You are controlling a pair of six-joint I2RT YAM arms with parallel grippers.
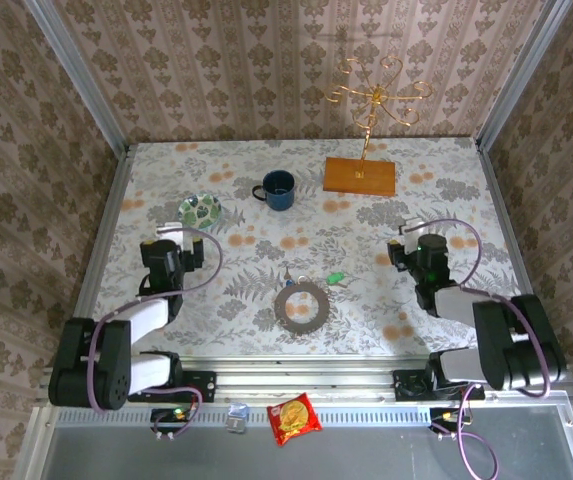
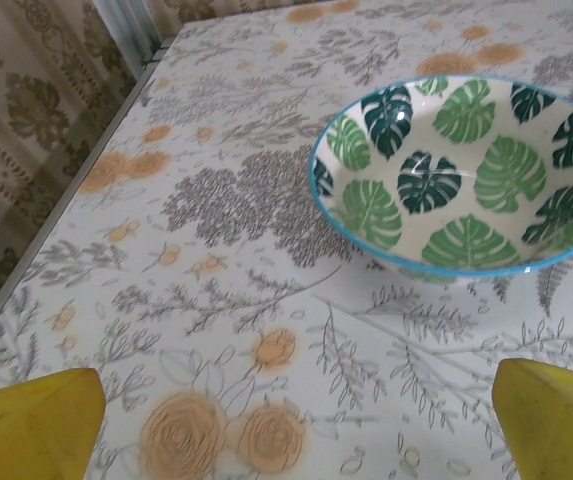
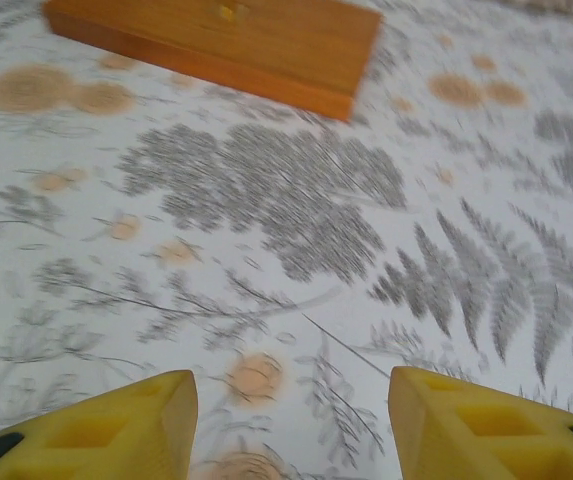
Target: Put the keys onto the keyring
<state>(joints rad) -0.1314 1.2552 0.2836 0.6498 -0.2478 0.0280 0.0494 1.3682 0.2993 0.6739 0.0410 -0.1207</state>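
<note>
The keyring [image 1: 300, 306] lies flat on the surface [image 1: 366, 300], between the two arms. The blue key [image 1: 291, 280] sits at the ring's 12 o'clock edge; whether it touches the ring is too small to tell. The green key [image 1: 336, 278] lies at the ring's 1 o'clock, just beside it and apart.

The left gripper [image 2: 296, 420] hovers at the ring's 10 o'clock. Its fingers [image 2: 41, 420] are spread wide with nothing between them, and the leaf dish [image 2: 466, 180] is at its 1 o'clock. The right gripper [image 3: 291, 410] hovers at the ring's 2 o'clock. Its fingers [image 3: 126, 430] are also spread and empty, above bare surface, with the wooden base [image 3: 226, 40] at its 12 o'clock.
</note>
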